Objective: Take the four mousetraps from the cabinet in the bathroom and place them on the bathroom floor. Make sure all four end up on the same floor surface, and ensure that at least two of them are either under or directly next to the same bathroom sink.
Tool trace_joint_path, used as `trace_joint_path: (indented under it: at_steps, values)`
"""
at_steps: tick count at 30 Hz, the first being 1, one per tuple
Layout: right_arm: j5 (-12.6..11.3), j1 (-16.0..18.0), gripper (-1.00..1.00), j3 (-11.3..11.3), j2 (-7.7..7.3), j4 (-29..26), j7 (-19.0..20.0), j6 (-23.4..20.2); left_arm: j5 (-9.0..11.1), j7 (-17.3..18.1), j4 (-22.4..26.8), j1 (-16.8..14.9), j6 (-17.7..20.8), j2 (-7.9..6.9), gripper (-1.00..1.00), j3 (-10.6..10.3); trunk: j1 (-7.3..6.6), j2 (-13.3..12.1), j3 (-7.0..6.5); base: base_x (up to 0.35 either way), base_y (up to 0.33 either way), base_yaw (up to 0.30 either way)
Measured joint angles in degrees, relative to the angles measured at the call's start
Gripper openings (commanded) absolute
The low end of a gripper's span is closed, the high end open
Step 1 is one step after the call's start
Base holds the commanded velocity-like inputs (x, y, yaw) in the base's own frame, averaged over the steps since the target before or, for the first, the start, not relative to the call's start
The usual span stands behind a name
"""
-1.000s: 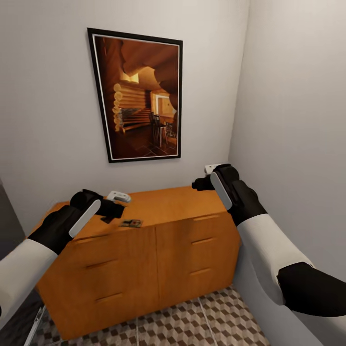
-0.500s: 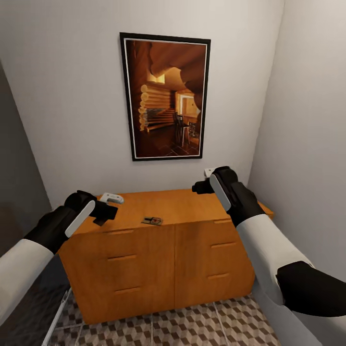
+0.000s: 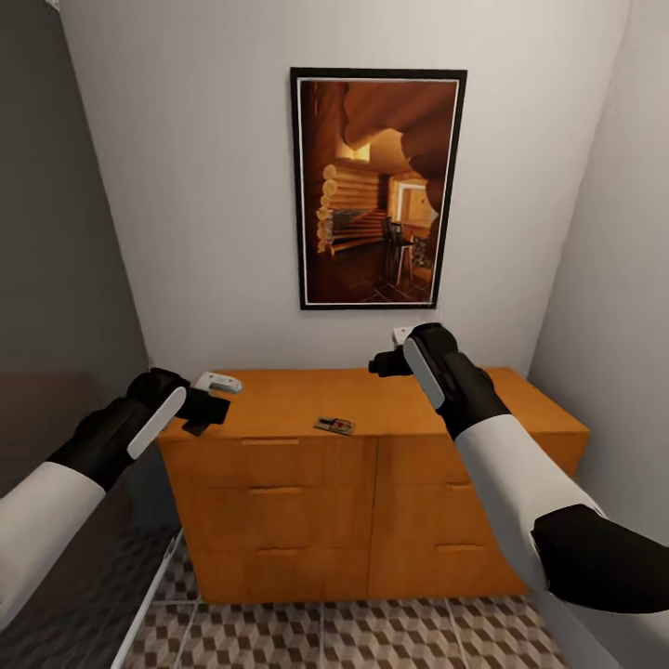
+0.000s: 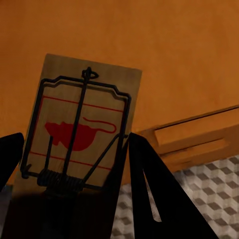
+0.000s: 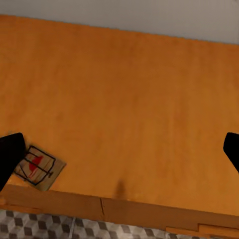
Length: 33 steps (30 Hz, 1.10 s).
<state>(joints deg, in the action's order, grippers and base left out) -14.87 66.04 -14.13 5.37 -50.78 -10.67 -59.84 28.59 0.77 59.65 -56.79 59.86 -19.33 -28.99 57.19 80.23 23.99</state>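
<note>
Left pincer (image 4: pixel 74 164): clamped on a mousetrap (image 4: pixel 79 129), frame left.
Right pincer (image 5: pixel 119 149): spread wide over cabinet (image 3: pixel 372 483).
Second mousetrap (image 3: pixel 334 426): apparently flat on cabinet top, frame centre.

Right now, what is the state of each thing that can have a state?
Left hand: shut on a flat wooden mousetrap with a red mouse print.
Right hand: open, empty.
Second flat wooden mousetrap: lying flat on the cabinet top, free.
Orange-brown wooden cabinet: front panels closed.
</note>
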Motion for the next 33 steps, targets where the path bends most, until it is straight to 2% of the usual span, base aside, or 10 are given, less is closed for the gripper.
trace_joint_path:
  at_steps: [12, 15, 19, 21, 23, 27, 33]
  values:
    - [-0.12, 0.00, 1.00, -0.03, 0.26, 0.52, 0.09, 0.00, 0.00, 0.00, 0.37, 0.00, 0.00, 0.50, -1.00, 0.08, 0.00, 0.00, 0.00, 0.000, 0.000, 0.299]
    - [-0.05, 0.00, 1.00, -0.01, 0.32, 1.50, 0.09, 0.00, 0.18, 0.00, 1.91, 0.00, 0.00, 0.54, -1.00, 0.11, 0.00, 0.00, 0.00, 0.000, 0.000, 0.240]
    - [-0.03, 0.00, 1.00, 0.00, 0.22, 2.31, 0.10, 0.00, 0.47, 0.01, 6.29, 0.00, -0.01, 1.04, -1.00, 0.21, 0.00, 0.00, 0.00, 0.000, 0.000, 0.089]
    - [0.00, 0.00, 1.00, 0.01, 0.16, 2.62, 0.05, -0.01, 0.82, 0.01, 10.13, -0.01, -0.02, 1.94, -1.00, 0.25, 0.00, 0.00, 0.00, 0.000, 0.000, 0.024]
    - [0.00, 0.00, 1.00, 0.02, 0.13, 2.72, 0.05, -0.01, 0.65, 0.01, 11.31, 0.00, -0.01, 2.61, -1.00, 0.31, 0.00, 0.00, 0.00, 0.000, 0.000, 0.012]
    - [0.04, 0.00, 1.00, 0.06, 0.00, 2.80, 0.00, -0.01, 0.56, 0.01, 12.14, 0.00, -0.01, 3.39, -1.00, 0.39, 0.00, 0.00, 0.00, 0.000, 0.000, 0.005]
    - [0.35, 0.00, 1.00, 0.09, -0.30, 3.28, -0.30, -0.01, 0.62, 0.02, 12.42, 0.01, -0.01, 3.79, -1.00, 0.35, 0.00, 0.00, 0.00, 0.000, 0.000, 0.001]
